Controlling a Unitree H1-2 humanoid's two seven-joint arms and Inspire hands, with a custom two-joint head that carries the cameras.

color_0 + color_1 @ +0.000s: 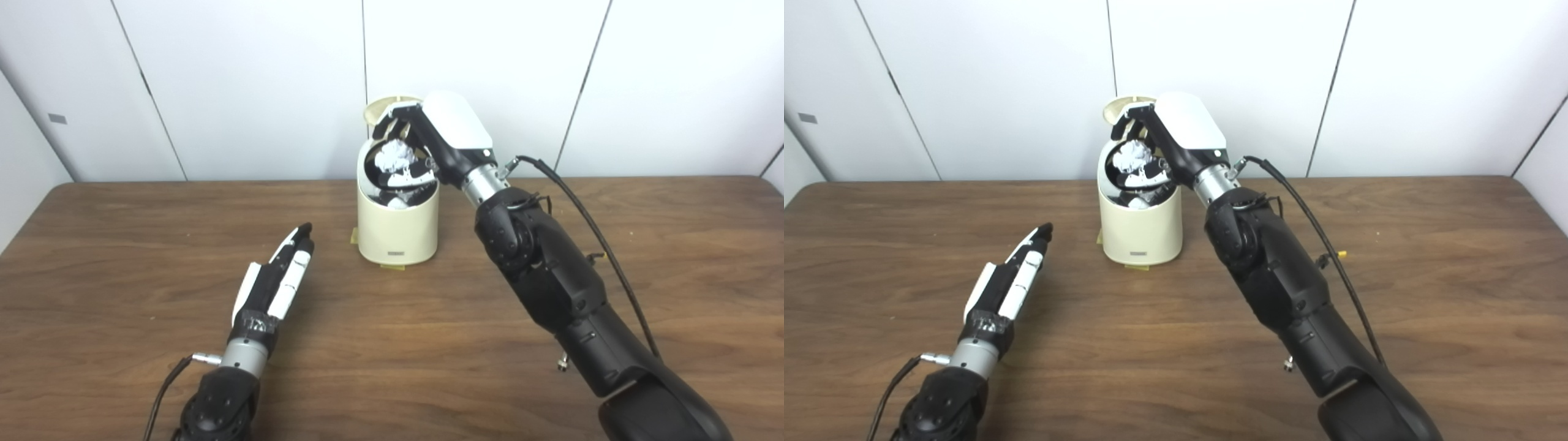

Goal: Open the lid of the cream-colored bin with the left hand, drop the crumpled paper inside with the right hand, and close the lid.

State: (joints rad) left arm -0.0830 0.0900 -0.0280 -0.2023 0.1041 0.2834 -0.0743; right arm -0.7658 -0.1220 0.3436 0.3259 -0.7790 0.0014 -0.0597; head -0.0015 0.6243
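Observation:
The cream-colored bin (398, 229) stands at the back middle of the wooden table. Its lid (381, 108) is swung up and stands open behind the mouth. My right hand (441, 131) reaches in from the right and hangs over the open mouth. Its fingers are curled around the white crumpled paper (394, 155), which sits just above the bin's dark inside. My left hand (278, 278) lies low over the table to the front left of the bin, apart from it, fingers stretched out straight and holding nothing.
Yellow tape (354, 236) sticks out under the bin's base. A black cable (588, 220) loops from my right wrist down along the arm. White wall panels stand close behind the table (122, 245).

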